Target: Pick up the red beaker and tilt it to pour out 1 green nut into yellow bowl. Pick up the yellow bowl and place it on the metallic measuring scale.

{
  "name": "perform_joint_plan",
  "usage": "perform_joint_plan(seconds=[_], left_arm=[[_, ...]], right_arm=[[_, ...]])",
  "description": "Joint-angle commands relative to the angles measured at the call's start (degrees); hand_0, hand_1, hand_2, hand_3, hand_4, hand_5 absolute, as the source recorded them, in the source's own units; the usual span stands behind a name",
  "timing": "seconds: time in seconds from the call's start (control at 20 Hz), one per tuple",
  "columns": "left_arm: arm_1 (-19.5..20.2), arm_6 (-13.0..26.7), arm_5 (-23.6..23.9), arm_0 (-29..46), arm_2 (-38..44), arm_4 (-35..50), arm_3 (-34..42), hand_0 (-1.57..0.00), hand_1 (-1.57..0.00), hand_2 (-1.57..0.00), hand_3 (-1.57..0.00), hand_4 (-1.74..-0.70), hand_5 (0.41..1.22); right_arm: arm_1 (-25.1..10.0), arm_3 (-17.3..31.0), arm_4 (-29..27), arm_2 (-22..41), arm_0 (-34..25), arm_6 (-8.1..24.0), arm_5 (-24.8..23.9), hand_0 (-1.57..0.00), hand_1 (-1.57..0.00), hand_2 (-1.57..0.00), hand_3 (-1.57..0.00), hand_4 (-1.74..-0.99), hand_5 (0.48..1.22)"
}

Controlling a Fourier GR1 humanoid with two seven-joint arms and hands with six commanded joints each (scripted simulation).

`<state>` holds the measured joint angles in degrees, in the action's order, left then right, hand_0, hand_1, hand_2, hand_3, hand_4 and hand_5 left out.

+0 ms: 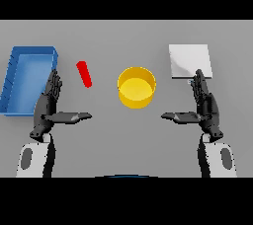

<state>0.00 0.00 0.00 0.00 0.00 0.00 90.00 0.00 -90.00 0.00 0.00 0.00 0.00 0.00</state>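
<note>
A small red beaker point(84, 74) stands upright on the grey table, left of centre. The yellow bowl point(136, 87) stands in the middle, and I see nothing inside it. At the back right lies the flat metallic measuring scale point(189, 61). My left hand point(48, 105) is open at the lower left, fingers straight and thumb out sideways, below and left of the beaker without touching it. My right hand point(206, 104) is open at the lower right, its fingertips overlapping the scale's front edge. No green nut is visible.
A blue tray point(14, 78) with raised walls stands at the far left, close beside my left hand's fingers.
</note>
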Motion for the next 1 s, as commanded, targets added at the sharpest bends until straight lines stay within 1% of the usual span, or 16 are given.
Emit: perform_joint_plan(seconds=[0.0,0.2,0.25,0.3,0.35,0.4,0.45,0.5,0.55,0.6,0.7,0.75,0.8,0.85,0.95], left_arm=[[0.09,0.15,0.06,-0.25,0.14,0.09,-0.17,0.0,0.0,0.0,0.0,-1.09,0.623],[0.75,0.65,-0.06,-2.08,1.11,0.6,-1.74,0.0,0.0,0.0,0.0,-1.09,0.623],[0.72,0.4,-0.07,-2.33,1.16,0.52,-2.27,0.0,0.0,0.0,0.0,-1.09,0.623],[1.56,-1.11,0.29,-0.45,-0.97,-2.6,0.13,0.0,0.0,0.0,0.0,-1.09,0.623],[1.96,-2.41,0.77,1.71,-2.41,-4.82,2.15,0.0,0.0,0.0,0.0,-1.09,0.62],[2.69,-2.33,0.89,2.78,-2.71,-5.64,3.44,0.0,0.0,0.0,0.0,-1.09,0.618],[2.96,-1.31,0.8,3.07,-3.27,-6.19,4.35,0.0,0.0,0.0,0.0,-1.09,0.615],[2.78,-1.53,0.65,4.41,-4.17,-6.87,5.3,0.0,0.0,0.0,0.0,-1.1,0.615],[2.62,0.06,0.85,3.93,-4.46,-7.24,5.42,0.0,0.0,0.0,0.0,-1.1,0.616],[2.73,0.78,0.91,3.34,-4.6,-7.73,4.77,0.0,0.0,0.0,0.0,-1.1,0.616],[3.07,2.0,1.14,2.39,-4.62,-8.53,3.78,0.0,0.0,0.0,0.0,-1.09,0.612],[2.99,1.16,1.02,1.69,-4.76,-8.77,2.72,0.0,0.0,0.0,0.0,-1.09,0.612],[2.6,1.0,1.58,-0.07,-4.88,-9.65,0.5,0.0,0.0,0.0,0.0,-1.1,0.617],[2.46,-0.35,1.74,-1.02,-4.79,-9.83,-0.66,0.0,0.0,0.0,0.0,-1.11,0.623],[1.82,-1.42,2.7,-4.49,-4.09,-10.28,-5.01,0.0,0.0,0.0,0.0,-1.13,0.633]], right_arm=[[-0.02,-0.06,-0.04,-0.01,0.07,-0.04,-0.02,0.0,0.0,0.0,0.0,-1.128,0.66],[-0.22,-0.54,-0.22,0.0,0.72,-0.22,0.27,0.0,0.0,0.0,0.0,-1.128,0.66],[-0.5,-1.42,-0.51,-0.16,1.18,0.02,0.3,0.0,0.0,0.0,0.0,-1.128,0.66],[-1.92,-3.17,5.79,2.96,3.17,-5.33,-0.85,0.0,0.0,0.0,0.0,-1.128,0.66],[-2.55,-4.88,9.76,5.17,5.35,-8.52,-1.53,0.0,0.0,0.0,0.0,-1.128,0.663],[-2.72,-5.39,12.76,6.52,6.33,-8.86,-2.52,0.0,0.0,0.0,0.0,-1.127,0.664],[-2.8,-6.01,14.26,7.45,6.42,-8.2,-2.71,0.0,0.0,0.0,0.0,-1.126,0.666],[-3.36,-6.56,14.29,7.26,6.34,-7.87,-2.54,0.0,0.0,0.0,0.0,-1.126,0.668],[-3.19,-6.25,15.18,7.55,6.57,-7.33,-3.07,0.0,0.0,0.0,0.0,-1.118,0.663],[-2.94,-7.05,15.8,7.99,7.09,-7.52,-3.45,0.0,0.0,0.0,0.0,-1.112,0.659],[-2.75,-7.11,14.89,7.85,6.78,-7.18,-2.9,0.0,0.0,0.0,0.0,-1.121,0.658],[-2.54,-7.1,14.88,7.87,7.16,-7.36,-3.05,0.0,0.0,0.0,0.0,-1.123,0.653],[-2.78,-7.73,15.17,7.8,7.22,-6.72,-3.23,0.0,0.0,0.0,0.0,-1.127,0.652],[-2.64,-8.4,15.25,7.92,7.35,-6.34,-3.37,0.0,0.0,0.0,0.0,-1.13,0.65],[-2.49,-8.84,13.84,7.67,8.4,-6.98,-2.62,0.0,0.0,0.0,0.0,-1.16,0.651]])
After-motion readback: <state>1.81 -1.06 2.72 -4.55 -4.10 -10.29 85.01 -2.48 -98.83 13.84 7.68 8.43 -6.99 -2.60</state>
